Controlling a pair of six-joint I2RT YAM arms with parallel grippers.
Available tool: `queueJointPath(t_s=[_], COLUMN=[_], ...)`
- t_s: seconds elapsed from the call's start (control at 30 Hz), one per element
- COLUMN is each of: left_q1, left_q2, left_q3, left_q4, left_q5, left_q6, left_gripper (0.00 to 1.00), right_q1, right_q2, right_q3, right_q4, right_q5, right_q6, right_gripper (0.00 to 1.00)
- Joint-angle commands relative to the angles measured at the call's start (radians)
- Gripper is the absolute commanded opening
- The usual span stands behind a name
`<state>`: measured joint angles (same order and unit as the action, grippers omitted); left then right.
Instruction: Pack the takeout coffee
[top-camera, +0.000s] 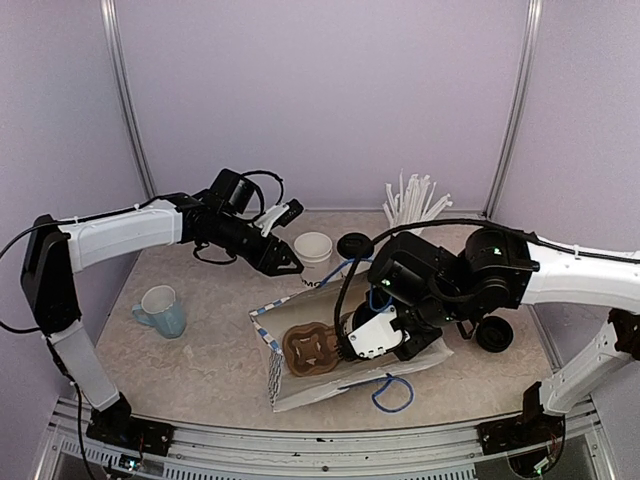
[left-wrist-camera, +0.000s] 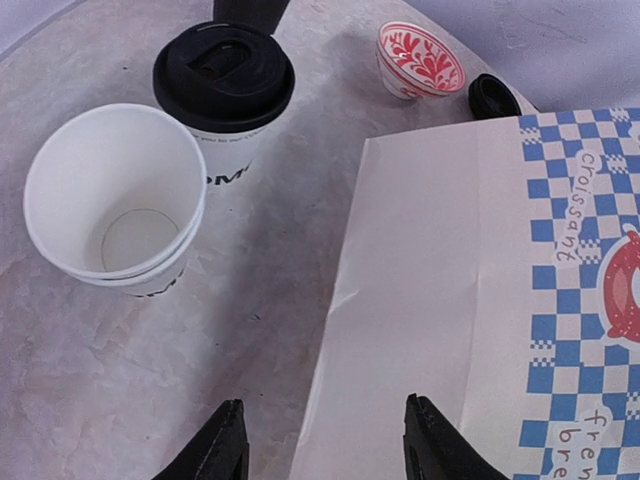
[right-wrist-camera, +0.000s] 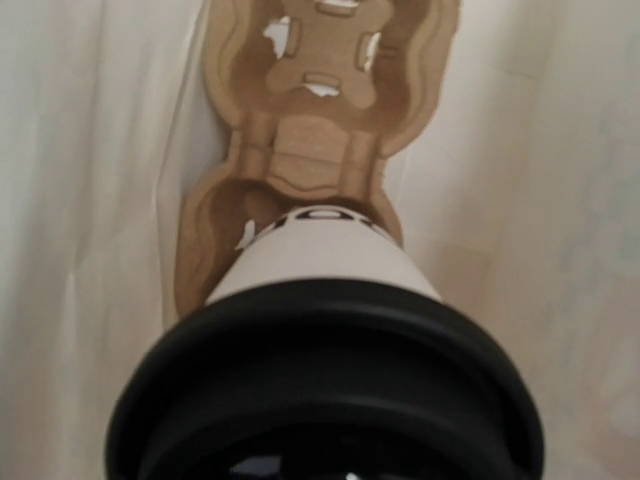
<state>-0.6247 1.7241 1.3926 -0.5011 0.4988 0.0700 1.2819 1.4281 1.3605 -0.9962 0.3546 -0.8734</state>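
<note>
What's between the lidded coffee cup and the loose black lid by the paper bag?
A small red-patterned bowl stands there, shown in the left wrist view.

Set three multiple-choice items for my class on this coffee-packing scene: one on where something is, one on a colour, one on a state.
1. Where does the brown cup carrier lie?
A. inside the paper bag
B. on a shelf
C. under the table

2. What colour is the handled mug?
A. red
B. light blue
C. black

3. The white cup nearest the left gripper is:
A. lidded
B. tipped on its side
C. upright and unlidded

Answers:
1 A: the top view shows the carrier lying within the opened bag.
2 B: the mug on the left of the table is pale blue.
3 C: the left wrist view looks down into its empty inside, rim up.
</note>
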Motion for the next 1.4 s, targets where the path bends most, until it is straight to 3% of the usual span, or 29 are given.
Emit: queueJointPath(t_s=[0.0, 0.63, 1.37], left_q1=[-0.029, -0.104, -0.129], left_q2=[0.013, -0.002, 0.003], left_q3=[-0.025, -0.085, -0.099], left_q4=[0.018, 0.046, 0.042], left_q5=[0.080, 0.199, 0.187], left_q6=[0.034, 0.044, 0.050], left_gripper=[0.53, 0.50, 0.50], right_q1=[0.011, 0.011, -0.010], right_q2=[-0.026, -0.088, -0.080], right_q3=[-0.050, -0.188, -0.267], right_q4=[0.073, 0.147, 0.275], right_q5=[0.029, 0.052, 0.061], right_q6=[-0.042, -0.054, -0.108], right_gripper=[0.47, 0.45, 0.46])
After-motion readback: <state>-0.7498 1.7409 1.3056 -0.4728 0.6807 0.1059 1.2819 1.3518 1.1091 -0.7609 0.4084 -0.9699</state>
